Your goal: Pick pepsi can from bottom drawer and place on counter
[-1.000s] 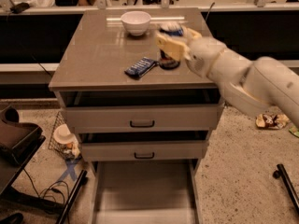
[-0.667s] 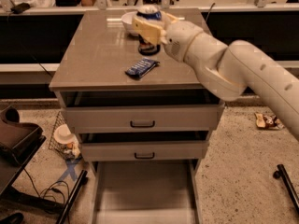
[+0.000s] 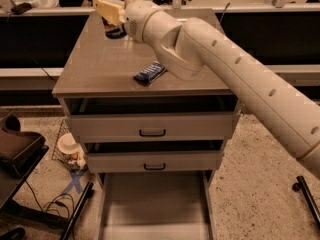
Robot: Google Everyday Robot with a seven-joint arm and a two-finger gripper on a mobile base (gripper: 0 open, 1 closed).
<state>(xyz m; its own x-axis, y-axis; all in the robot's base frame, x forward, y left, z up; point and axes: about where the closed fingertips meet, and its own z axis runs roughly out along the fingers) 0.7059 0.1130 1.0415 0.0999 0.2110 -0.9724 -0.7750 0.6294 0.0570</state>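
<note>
At the surface's (image 3: 100,59) far left corner, the end effector (image 3: 111,6) is closed around the can (image 3: 115,28), with one yellow finger (image 3: 107,9) crossing the can's front. Whether the can's base touches the surface cannot be told. A blue wrapper (image 3: 150,73) lies near the surface's front edge, beside the arm (image 3: 240,79). Below the surface, the bottom drawer (image 3: 152,204) stands pulled out.
</note>
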